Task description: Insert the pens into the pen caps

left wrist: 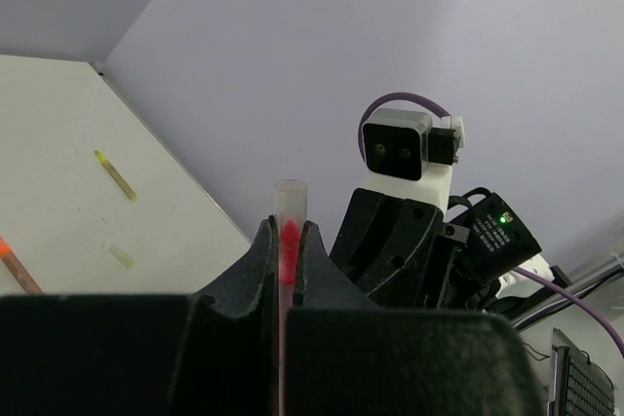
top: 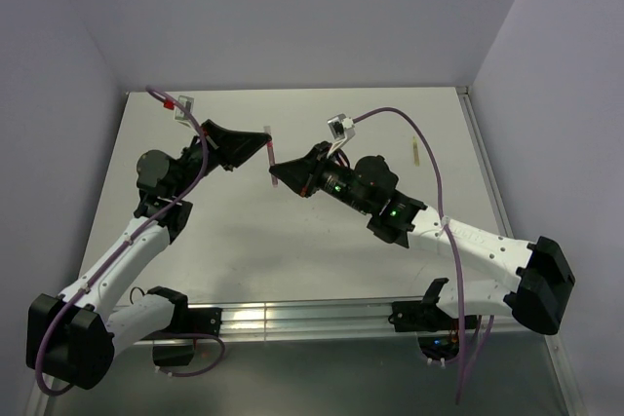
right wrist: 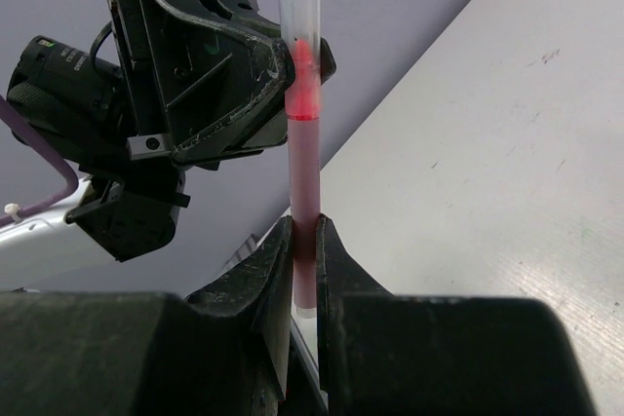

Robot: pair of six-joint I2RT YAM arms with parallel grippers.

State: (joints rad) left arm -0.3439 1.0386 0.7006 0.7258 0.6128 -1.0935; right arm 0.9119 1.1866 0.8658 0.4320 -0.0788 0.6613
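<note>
My left gripper (top: pixel 264 141) (left wrist: pixel 290 233) is shut on a pale, see-through pen cap (left wrist: pixel 291 197), and the red tip of a pen shows inside the cap. My right gripper (top: pixel 282 179) (right wrist: pixel 305 233) is shut on the lower shaft of that red pen (right wrist: pixel 304 163) (top: pixel 271 157). The pen runs from the right gripper up into the cap (right wrist: pixel 300 12) between the left fingers. Both grippers hold it above the table, facing each other. A tan-olive pen (top: pixel 414 154) (left wrist: pixel 115 174) lies on the table at the right. A small pale yellow-green cap (left wrist: pixel 121 256) lies near it.
Another stick with an orange tip (left wrist: pixel 14 265) lies at the left edge of the left wrist view. The white table (top: pixel 292 241) has a metal rail (top: pixel 292 317) along its near edge. Grey walls stand at the back and on both sides.
</note>
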